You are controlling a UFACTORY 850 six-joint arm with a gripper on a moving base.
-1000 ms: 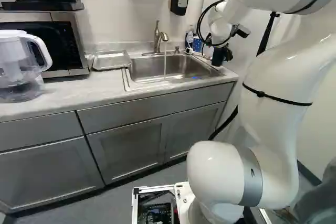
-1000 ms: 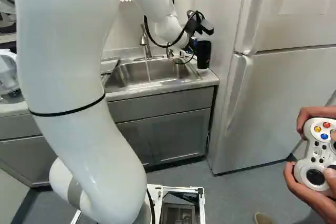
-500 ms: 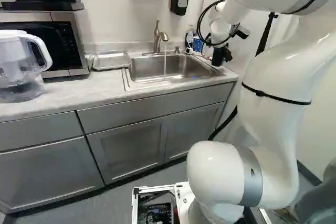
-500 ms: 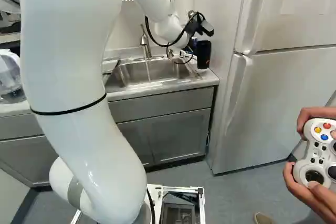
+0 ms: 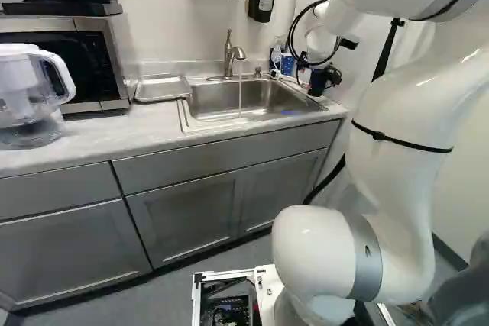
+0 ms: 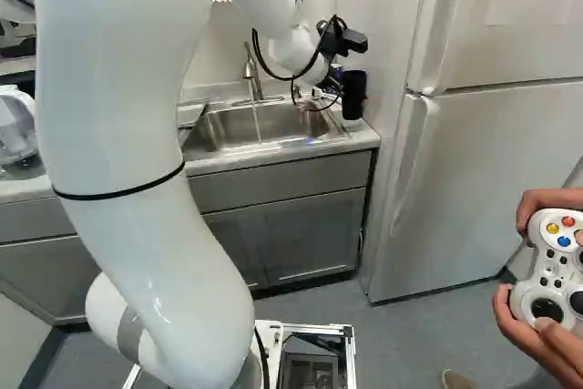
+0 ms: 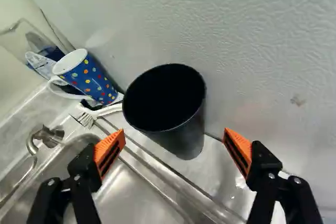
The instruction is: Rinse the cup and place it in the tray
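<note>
In the right base view my gripper is at the sink's right end, close beside a black cup. In the wrist view the gripper is open, its orange pads far apart. The black cup stands upright on the counter just ahead, lined up with the gap, held by neither finger. A blue dotted mug with a white handle sits beyond it. Water runs from the faucet into the steel sink. The metal tray lies left of the sink.
The refrigerator rises right beside the black cup. A white brush lies between cup and mug. The microwave and a clear pitcher occupy the counter beyond the tray. A person's hands hold a controller at the right of the right base view.
My wrist and gripper have tilted slightly beside the black cup, the wrist camera shifting a little left in the base views. The base and the cup have not moved.
</note>
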